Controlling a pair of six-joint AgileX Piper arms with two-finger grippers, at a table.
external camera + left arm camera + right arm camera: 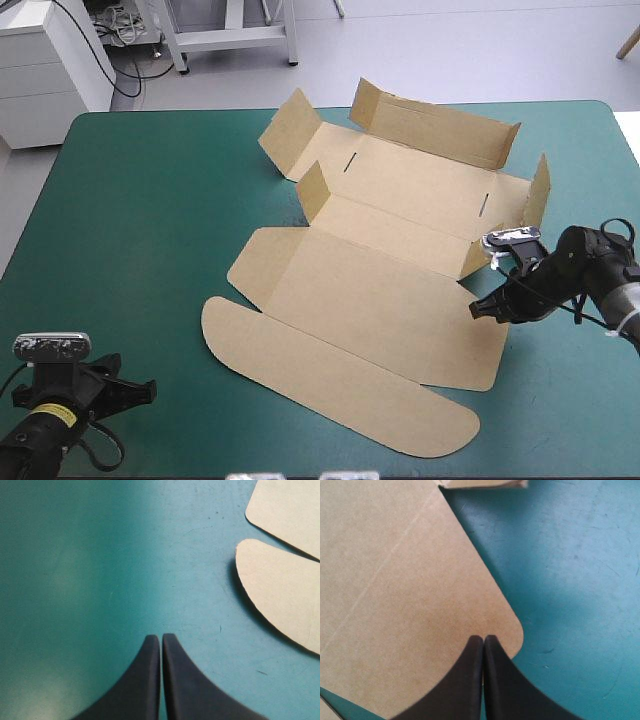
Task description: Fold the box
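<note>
While box (380, 290) lay mostly flat mid-surface (150, 220), far walls partly raised, right fingers (467, 680) were pressed together, gripping nothing, tips over box's rounded right-edge corner, likely poised to lift it. Left fingers (147, 680) closed, empty, parked near surface's near-left corner, apparently keeping clear.

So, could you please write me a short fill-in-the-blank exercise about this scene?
The left end effector is over the bare ___ cover.
The corner of the box under the right end effector is ___, not square.
Both end effectors are ___.
Missing words: teal-green; rounded; shut.
</note>
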